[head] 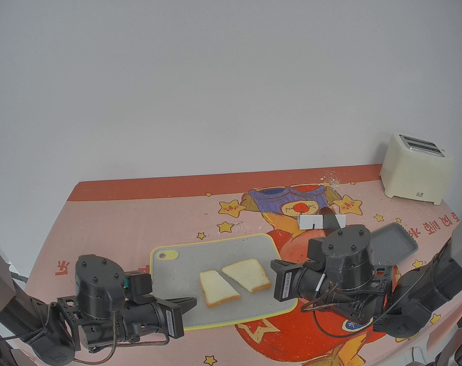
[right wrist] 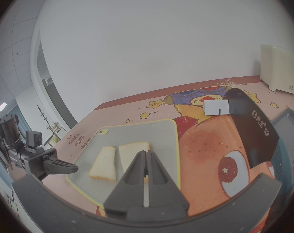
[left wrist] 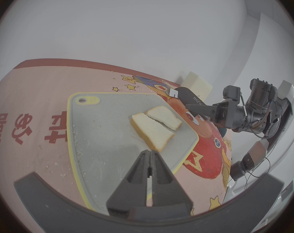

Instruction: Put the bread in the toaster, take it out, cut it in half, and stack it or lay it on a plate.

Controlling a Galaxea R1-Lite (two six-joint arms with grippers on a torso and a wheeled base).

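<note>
We saw the white bread slice already cut, two halves side by side on the grey yellow-rimmed plastic cutting board (head: 180,275): the left half (head: 218,288) and the right half (head: 246,274), each with its long axis running roughly away from the robot, with a thin gap between them. Both halves lay between the arms. The left gripper (left wrist: 150,152) had its jaws pressed together on nothing, tips over the board's near edge, short of the left half. The right gripper (right wrist: 146,154), likewise closed and empty-handed, pointed at the right half and looked nearer. The grey rectangular plate (head: 394,242) sat on the right, no bread on it. The cream two-slot toaster (head: 416,171) showed no bread. We judged that the right arm was better placed.
</note>
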